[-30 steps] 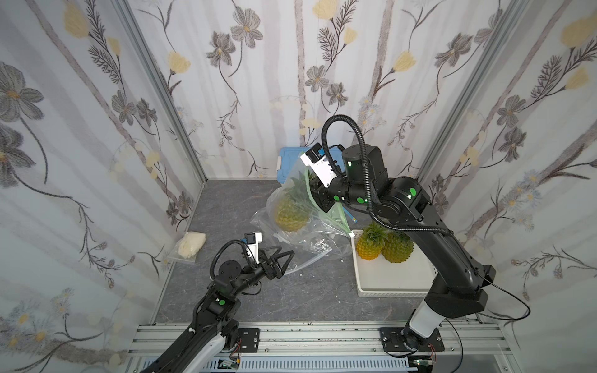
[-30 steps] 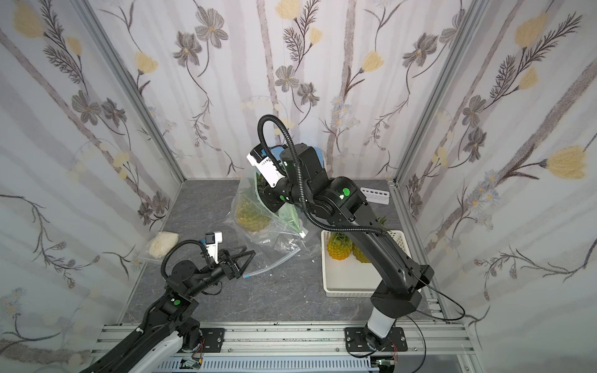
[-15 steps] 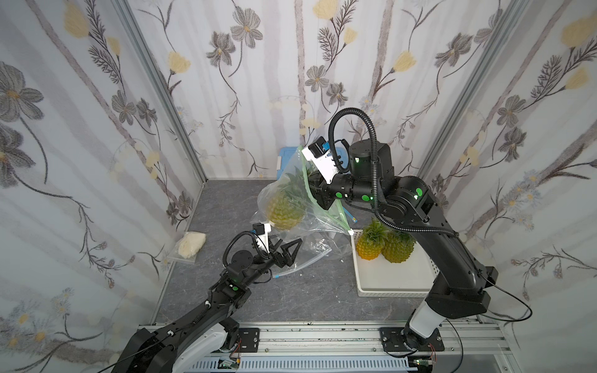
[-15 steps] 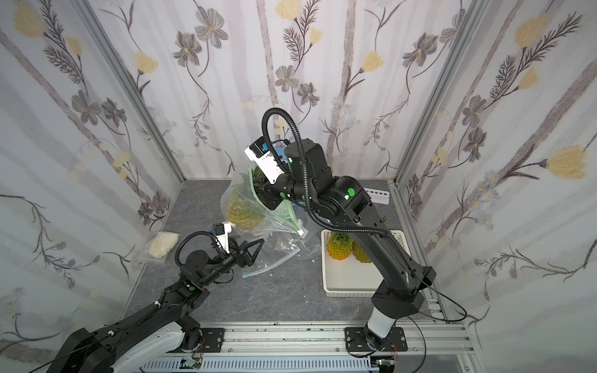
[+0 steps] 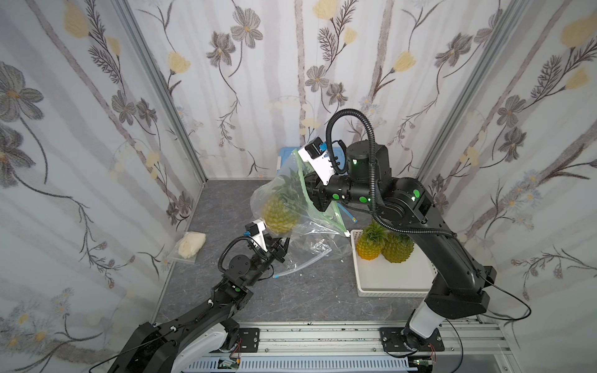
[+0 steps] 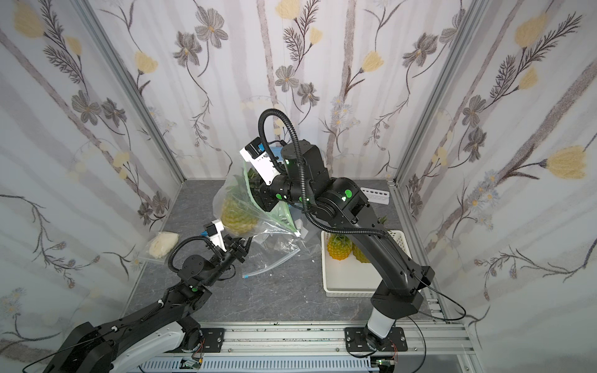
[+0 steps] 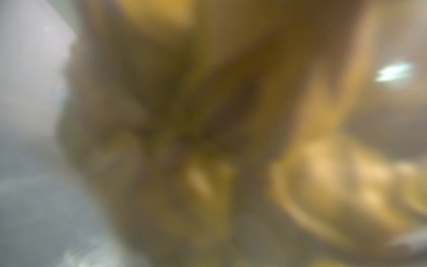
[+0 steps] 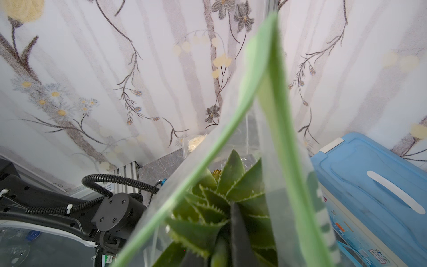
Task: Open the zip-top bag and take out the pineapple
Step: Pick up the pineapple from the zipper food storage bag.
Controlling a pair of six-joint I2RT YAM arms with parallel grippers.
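A yellow-green pineapple (image 5: 279, 214) (image 6: 239, 218) hangs above the floor inside the clear zip-top bag (image 5: 318, 222) (image 6: 274, 226), whose green zip strip (image 8: 275, 92) stands open. My right gripper (image 5: 308, 190) (image 6: 255, 190) reaches into the bag's mouth and is shut on the pineapple's leafy crown (image 8: 221, 203); one dark finger (image 8: 239, 233) shows among the leaves. My left gripper (image 5: 281, 248) (image 6: 242, 248) sits just under the fruit, shut on the bag's lower film. The left wrist view is a yellow blur of the pineapple (image 7: 208, 115) right against the lens.
A white tray (image 5: 387, 281) at the right holds two pineapples (image 5: 371, 247). Empty clear bags (image 5: 310, 255) lie beside it. A blue lidded box (image 8: 369, 185) stands at the back wall, a small bag of white stuff (image 5: 190, 245) at the left, and a white rack (image 6: 376, 193) at the back right.
The right arm lifted the pineapple and bag higher and leftward. The left arm reached forward under the bag, and its jaws went from open to shut.
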